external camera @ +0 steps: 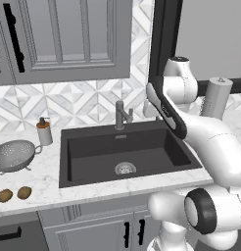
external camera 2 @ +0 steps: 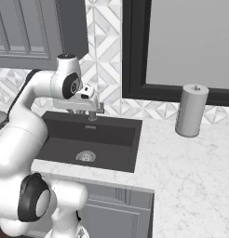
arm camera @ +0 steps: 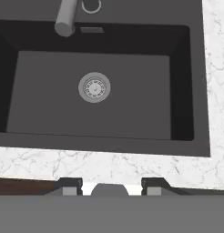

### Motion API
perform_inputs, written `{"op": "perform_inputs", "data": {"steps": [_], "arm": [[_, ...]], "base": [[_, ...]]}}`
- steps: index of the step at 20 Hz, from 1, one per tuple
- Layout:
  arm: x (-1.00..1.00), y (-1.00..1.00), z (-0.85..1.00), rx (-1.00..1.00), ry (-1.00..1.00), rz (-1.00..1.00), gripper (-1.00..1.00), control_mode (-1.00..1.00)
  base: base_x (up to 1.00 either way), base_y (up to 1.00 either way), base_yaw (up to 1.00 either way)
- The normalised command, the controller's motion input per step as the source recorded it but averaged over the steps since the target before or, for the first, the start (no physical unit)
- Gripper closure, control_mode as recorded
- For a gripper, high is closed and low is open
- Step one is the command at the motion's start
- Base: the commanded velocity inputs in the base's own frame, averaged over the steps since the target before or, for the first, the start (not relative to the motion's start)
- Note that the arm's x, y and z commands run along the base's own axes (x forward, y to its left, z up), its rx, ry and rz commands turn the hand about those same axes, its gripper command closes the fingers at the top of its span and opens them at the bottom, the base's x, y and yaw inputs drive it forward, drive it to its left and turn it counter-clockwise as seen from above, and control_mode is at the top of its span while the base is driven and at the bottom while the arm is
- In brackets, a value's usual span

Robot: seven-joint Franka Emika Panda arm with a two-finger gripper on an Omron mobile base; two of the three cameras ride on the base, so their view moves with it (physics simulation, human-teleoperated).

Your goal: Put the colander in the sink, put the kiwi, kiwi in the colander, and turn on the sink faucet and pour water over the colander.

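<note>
Gripper [arm camera: 111, 191] open and empty, hovering above the front rim of the one sink [external camera: 179, 156], looking down at its drain [arm camera: 94, 87]. One faucet [external camera: 121, 115] behind the basin. One colander [external camera: 13, 155] on the marble counter [external camera: 41, 179] left of the sink; two kiwis [external camera: 5, 195] [external camera: 24, 192] side by side just in front of it. One soap bottle [external camera: 43, 131] beside the colander. Tiled backsplash, grey cabinets above.

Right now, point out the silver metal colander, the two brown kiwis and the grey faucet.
Silver pierced metal colander [external camera: 13, 155]: left base view, bowl's inside.
Two brown oval kiwis [external camera: 5, 195] [external camera: 24, 192]: left base view, each fruit's middle.
Grey metal faucet [external camera: 120, 115]: left base view, upright post.
</note>
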Motion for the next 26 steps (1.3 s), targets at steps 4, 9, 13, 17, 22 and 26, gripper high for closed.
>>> {"op": "perform_inputs", "data": {"steps": [4, 9, 13, 17, 22, 26], "arm": [[-0.32, 0.05, -0.03, 0.00, 0.00, 0.00, -1.00, -1.00], [-0.61, 0.45, -0.21, -0.03, 0.00, 0.02, -1.00, -1.00], [-0.67, 0.74, -0.21, -0.03, 0.00, 0.00, -1.00, -1.00], [-0.56, 0.90, -0.18, -0.05, 0.00, 0.00, -1.00, -1.00], [-0.30, 0.99, -0.12, -0.07, 0.04, 0.00, -1.00, -1.00], [-0.02, 1.00, -0.08, -0.06, 0.10, -0.01, -1.00, -1.00]], "base": [[0.00, 0.00, 0.00], [0.00, 0.00, 0.00], [0.00, 0.00, 0.00], [0.00, 0.00, 0.00], [0.00, 0.00, 0.00], [0.00, 0.00, 0.00]]}}
